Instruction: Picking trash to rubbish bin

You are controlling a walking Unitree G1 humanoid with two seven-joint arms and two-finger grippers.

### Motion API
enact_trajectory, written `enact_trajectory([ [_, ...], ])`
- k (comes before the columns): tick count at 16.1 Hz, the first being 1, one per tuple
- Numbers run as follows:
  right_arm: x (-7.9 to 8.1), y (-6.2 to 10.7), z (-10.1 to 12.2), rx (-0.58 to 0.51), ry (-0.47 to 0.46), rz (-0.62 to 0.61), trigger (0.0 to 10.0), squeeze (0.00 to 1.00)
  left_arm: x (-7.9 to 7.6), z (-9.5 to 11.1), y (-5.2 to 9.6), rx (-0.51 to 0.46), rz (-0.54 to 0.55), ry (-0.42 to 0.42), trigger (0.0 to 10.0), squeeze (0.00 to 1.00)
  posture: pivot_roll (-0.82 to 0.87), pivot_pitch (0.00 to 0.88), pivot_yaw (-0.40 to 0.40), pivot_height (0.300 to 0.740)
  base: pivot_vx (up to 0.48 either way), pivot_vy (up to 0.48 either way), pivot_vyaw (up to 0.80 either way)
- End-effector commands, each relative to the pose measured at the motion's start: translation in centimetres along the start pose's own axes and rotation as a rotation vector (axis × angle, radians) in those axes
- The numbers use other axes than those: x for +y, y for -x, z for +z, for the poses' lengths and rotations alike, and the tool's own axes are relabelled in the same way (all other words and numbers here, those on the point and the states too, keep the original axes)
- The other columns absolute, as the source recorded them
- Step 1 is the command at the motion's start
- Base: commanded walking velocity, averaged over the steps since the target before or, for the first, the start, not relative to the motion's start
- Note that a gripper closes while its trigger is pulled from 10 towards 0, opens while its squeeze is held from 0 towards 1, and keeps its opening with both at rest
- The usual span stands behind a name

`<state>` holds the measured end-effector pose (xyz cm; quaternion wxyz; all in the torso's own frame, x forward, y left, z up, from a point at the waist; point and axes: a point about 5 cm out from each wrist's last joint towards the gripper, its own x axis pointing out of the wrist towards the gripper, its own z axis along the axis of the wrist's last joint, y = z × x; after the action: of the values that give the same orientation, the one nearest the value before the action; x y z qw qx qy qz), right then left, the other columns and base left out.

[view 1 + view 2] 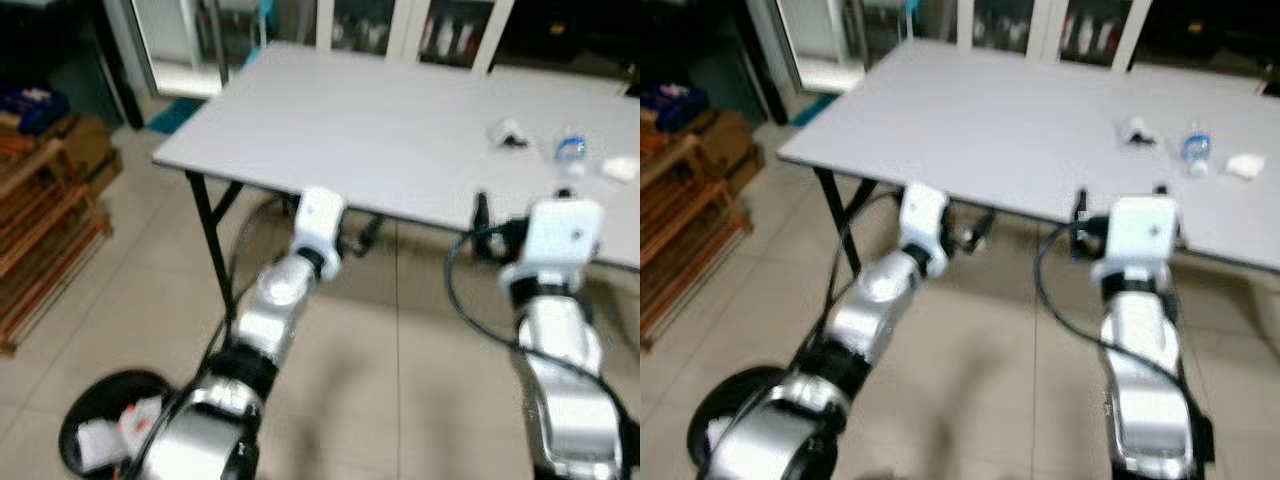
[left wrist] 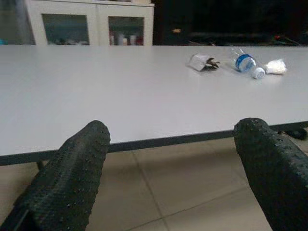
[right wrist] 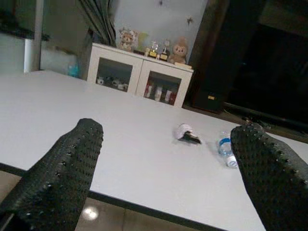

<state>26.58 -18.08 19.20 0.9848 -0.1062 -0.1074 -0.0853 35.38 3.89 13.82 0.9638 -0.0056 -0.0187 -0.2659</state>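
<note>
- Left eye view: three bits of trash lie together near the far right part of the pale grey rectangular table (image 1: 330, 120): a crumpled grey-white wrapper (image 1: 507, 133), a small clear plastic bottle with a blue label (image 1: 569, 150) lying on its side, and a crumpled white paper wad (image 1: 621, 168). The right gripper (image 1: 497, 228) sits at the near table edge, almost straight below them, while the left gripper (image 1: 352, 238) is well off to the left, so the right arm looks the nearer one. A round black rubbish bin (image 1: 105, 425) holding white scraps stands on the tiled floor beside the left arm.
- Right eye view: same layout; the trash lies ahead of the right gripper and slightly to its right, across the table top.
- Left wrist view: the two black studded fingers (image 2: 67, 180) stand wide apart with nothing between them, in front of the table edge; the trash is far off toward the right.
- Right wrist view: the fingers (image 3: 55, 175) are spread wide and empty; the wrapper and bottle lie between their lines, well ahead. The bottle's long axis seems to run toward the gripper, though it is too small to be sure.
</note>
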Motion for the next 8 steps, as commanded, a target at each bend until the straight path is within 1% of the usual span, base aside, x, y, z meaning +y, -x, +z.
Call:
enact_trajectory([
  [1,-0.54,-0.08,0.12,-0.002,0.017,-0.014,10.0,0.00,-0.81,0.33,-0.49,-0.002,-0.023,0.010,10.0,0.00,0.04,0.049,-0.022,0.740,0.000,0.000,0.00],
  [3,-0.55,-0.12,0.16,-0.003,0.019,-0.017,10.0,0.00,-0.78,0.39,-0.50,-0.010,-0.032,0.020,10.0,0.00,0.04,0.047,-0.022,0.740,0.000,0.000,0.00],
  [4,-0.64,-0.15,0.21,-0.006,0.022,-0.023,10.0,0.00,-0.73,0.59,-0.49,-0.027,-0.039,0.034,10.0,0.00,0.04,0.047,-0.022,0.740,0.274,0.000,0.00],
  [5,-0.79,-0.15,0.29,-0.009,0.026,-0.030,10.0,0.00,-0.59,0.76,-0.51,-0.036,-0.037,0.031,10.0,0.00,0.04,0.046,-0.022,0.740,0.341,0.000,0.00],
  [8,-0.90,-0.15,0.32,-0.013,0.035,-0.034,10.0,0.00,-0.63,0.79,-0.58,-0.036,-0.041,0.031,10.0,0.00,0.04,0.045,-0.020,0.740,0.447,0.000,0.00],
])
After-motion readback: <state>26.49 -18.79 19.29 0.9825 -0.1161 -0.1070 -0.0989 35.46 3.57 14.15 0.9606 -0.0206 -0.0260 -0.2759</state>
